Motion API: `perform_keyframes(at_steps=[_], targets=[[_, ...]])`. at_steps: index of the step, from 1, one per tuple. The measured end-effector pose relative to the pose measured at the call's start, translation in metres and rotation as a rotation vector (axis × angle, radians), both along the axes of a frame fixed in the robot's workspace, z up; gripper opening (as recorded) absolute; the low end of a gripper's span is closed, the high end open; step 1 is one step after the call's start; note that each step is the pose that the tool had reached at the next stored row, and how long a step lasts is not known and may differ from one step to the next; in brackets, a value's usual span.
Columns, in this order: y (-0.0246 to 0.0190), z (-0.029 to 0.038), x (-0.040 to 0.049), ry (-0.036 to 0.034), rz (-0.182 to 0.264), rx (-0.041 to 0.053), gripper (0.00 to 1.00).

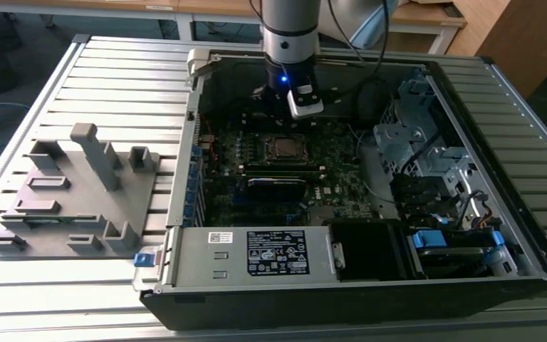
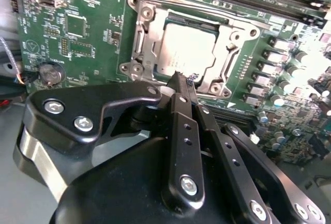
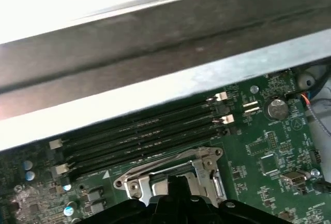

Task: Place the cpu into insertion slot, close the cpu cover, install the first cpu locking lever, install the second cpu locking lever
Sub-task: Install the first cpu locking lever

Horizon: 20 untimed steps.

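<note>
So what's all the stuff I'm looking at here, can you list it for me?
computer case: one, black and grey, lying open on the slatted table
slatted table: one, pale grey metal, under everything
motherboard: one, green, inside the case
cpu: one, silvery-grey, seated in the insertion slot
cpu cover: one, silvery frame, down around the cpu
memory slots: several, long and black, beside the socket
power supply: one, grey box with a label, at the case's near edge
fixture block: one, grey, on the exterior view's left of the case
arm: one, grey, reaching into the case
claw: one, black, fingertips together just over the socket edge
</note>
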State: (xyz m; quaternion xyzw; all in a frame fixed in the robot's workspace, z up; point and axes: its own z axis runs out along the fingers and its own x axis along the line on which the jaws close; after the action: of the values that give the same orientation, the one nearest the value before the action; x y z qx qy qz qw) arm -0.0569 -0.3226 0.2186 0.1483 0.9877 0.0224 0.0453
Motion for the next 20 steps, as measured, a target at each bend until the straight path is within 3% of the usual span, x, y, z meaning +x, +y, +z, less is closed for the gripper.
perform_keyframes(at_steps=[6, 13, 17, 18, 20], targets=[[-0.004, -0.0008, 0.0027, 0.0, 0.003, -0.0003, 0.11], [-0.0136, -0.0012, 0.0027, 0.0, 0.012, -0.0002, 0.11], [-0.0145, -0.0013, 0.0027, 0.0005, 0.012, -0.0004, 0.11], [-0.0145, -0.0017, 0.0028, 0.0074, 0.012, -0.0001, 0.11], [-0.0144, -0.0025, 0.003, 0.0338, 0.015, 0.0, 0.11]])
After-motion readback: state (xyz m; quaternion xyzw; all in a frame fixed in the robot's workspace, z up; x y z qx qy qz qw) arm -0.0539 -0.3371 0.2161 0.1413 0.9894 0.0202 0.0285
